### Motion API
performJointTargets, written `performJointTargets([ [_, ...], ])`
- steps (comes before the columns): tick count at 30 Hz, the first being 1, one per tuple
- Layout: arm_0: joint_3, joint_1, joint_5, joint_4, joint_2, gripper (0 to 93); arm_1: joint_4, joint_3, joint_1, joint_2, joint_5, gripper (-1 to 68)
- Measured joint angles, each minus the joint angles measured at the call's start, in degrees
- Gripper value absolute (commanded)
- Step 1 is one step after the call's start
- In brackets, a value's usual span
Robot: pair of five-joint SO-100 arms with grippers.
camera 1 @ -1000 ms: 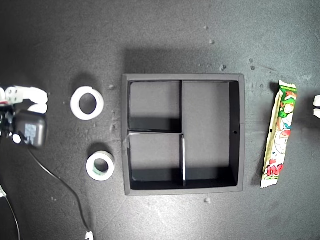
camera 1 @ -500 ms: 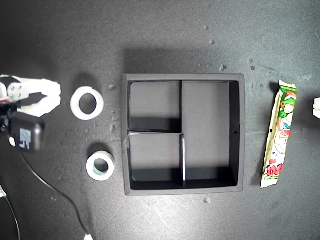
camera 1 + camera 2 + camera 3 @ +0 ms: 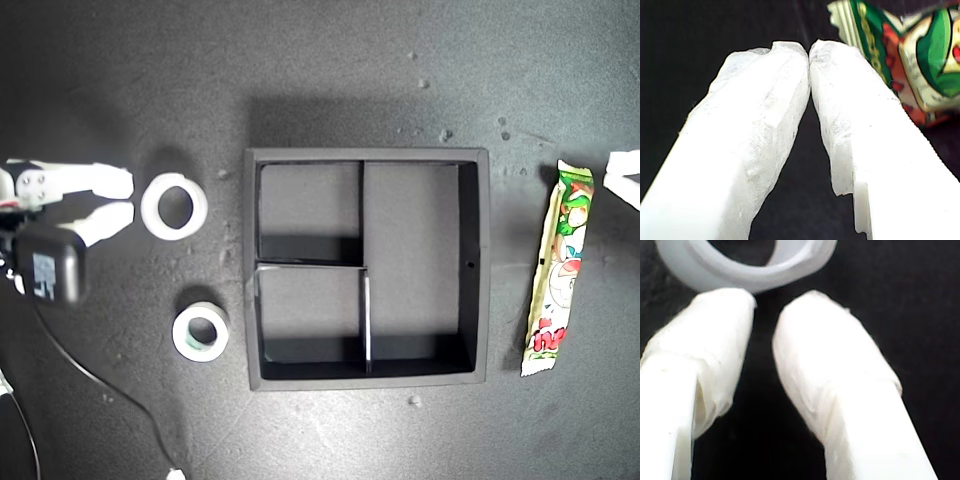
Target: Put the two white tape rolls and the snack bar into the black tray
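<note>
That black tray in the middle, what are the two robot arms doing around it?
Nothing is packed yet: the black tray is empty. My second gripper, open, is beside the plain white tape roll at the exterior view's left, not holding it. The other tape roll lies untouched. My first gripper, shut and empty, is near the snack bar at the right.

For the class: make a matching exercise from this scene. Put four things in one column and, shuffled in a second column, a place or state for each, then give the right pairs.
1. plain white tape roll
2. green-rimmed tape roll
3. snack bar
4. black tray

A. empty, in the middle
B. at the exterior view's right
C. just ahead of my second gripper
D. nearer the exterior view's bottom, beside the tray

Pairs: 1-C, 2-D, 3-B, 4-A
</note>
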Motion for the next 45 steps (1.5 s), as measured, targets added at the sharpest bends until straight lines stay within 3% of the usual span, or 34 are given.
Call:
performJointTargets([
  [3,-6.24,1.67,3.52,2.46,-0.70,10.7,-2.55,-2.29,0.09,-0.09,-5.10,14.4],
  [6,-14.59,4.92,6.94,2.72,-10.28,13.1,-2.90,-5.71,-1.41,-0.09,-9.49,15.8],
  [10,-31.90,8.70,11.16,2.72,-37.00,14.7,-4.13,-11.60,-4.57,-1.76,-13.36,15.6],
  [14,-43.42,9.32,13.01,2.64,-58.45,15.2,-6.15,-25.49,-9.32,-19.78,-16.70,19.6],
  [17,-45.35,9.76,12.92,2.11,-63.81,15.3,1.76,-45.79,-13.18,-45.09,-19.25,21.3],
  [20,-46.23,12.30,11.60,1.93,-66.36,15.5,15.56,-69.17,-15.21,-69.79,-21.18,21.3],
  [24,-46.32,13.18,10.55,-0.26,-68.73,15.4,25.05,-82.53,-16.96,-87.71,-21.45,21.7],
  [31,-47.55,13.36,11.51,-4.75,-75.32,15.1,28.13,-82.18,-23.64,-90.79,-17.58,21.1],
  [45,-58.62,8.70,15.47,-0.26,-90.35,14.5,30.41,-79.89,-34.01,-90.88,-15.03,20.6],
])
